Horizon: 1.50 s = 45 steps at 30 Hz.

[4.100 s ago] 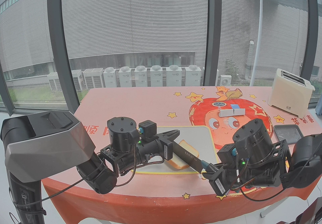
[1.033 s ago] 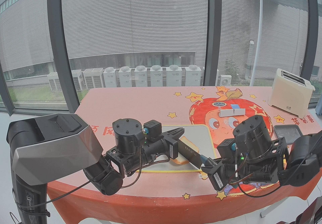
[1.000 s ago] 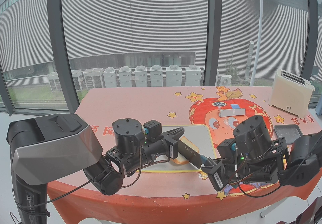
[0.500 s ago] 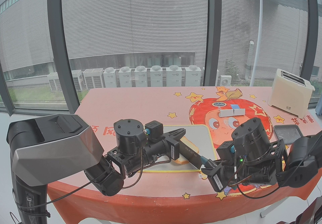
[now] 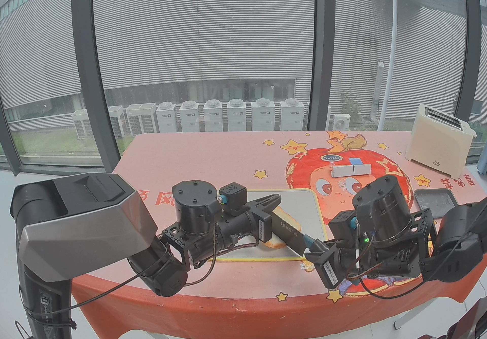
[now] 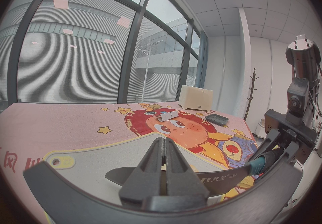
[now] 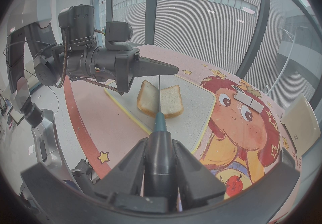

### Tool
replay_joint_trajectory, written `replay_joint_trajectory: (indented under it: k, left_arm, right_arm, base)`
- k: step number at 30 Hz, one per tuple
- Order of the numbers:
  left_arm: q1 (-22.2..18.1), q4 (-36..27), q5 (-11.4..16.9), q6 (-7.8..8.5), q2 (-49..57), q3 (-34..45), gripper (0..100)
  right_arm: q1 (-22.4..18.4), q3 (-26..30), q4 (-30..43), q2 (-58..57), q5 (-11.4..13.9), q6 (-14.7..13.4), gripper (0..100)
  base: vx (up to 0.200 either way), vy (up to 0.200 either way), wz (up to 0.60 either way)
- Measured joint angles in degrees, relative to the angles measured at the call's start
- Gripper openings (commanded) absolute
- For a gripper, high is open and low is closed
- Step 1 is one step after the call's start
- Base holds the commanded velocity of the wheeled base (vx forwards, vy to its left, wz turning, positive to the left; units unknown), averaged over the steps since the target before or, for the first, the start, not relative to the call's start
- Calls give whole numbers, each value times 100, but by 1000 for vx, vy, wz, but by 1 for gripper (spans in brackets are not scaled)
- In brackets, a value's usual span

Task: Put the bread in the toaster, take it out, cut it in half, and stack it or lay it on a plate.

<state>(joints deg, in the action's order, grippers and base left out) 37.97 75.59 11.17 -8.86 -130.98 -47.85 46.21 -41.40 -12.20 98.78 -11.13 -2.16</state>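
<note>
Cutting board (image 5: pixel 306 206) carries the bread (image 7: pixel 171 101), lying flat; knife (image 5: pixel 287 231) is set edge-down across the slice's middle, handle clamped in right gripper (image 7: pixel 160 141); left gripper (image 6: pixel 163 141) closed, empty, just above; advise straight downward pressure, blade square.

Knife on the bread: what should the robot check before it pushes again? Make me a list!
1. Knife held tight in the right gripper: ok.
2. Blade lined up over the middle of the bread: ok.
3. Bread lying on the cutting board: ok.
4. Left gripper steadying the bread: no.
5. Bread cut all the way through: cannot tell.
</note>
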Motion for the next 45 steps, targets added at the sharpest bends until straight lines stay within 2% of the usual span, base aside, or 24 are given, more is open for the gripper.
replay_joint_trajectory:
  k: [40, 45]
  left_arm:
    - [-2, 35, -11, 0, -37, -44, 0]
    - [4, 189, -11, 0, 20, -38, 0]
  right_arm:
    - [-5, 48, -151, -51, -6, 2, 0]
    - [0, 77, -158, -9, -9, 5, 0]
  base:
    - [0, 0, 0]
    - [0, 0, 0]
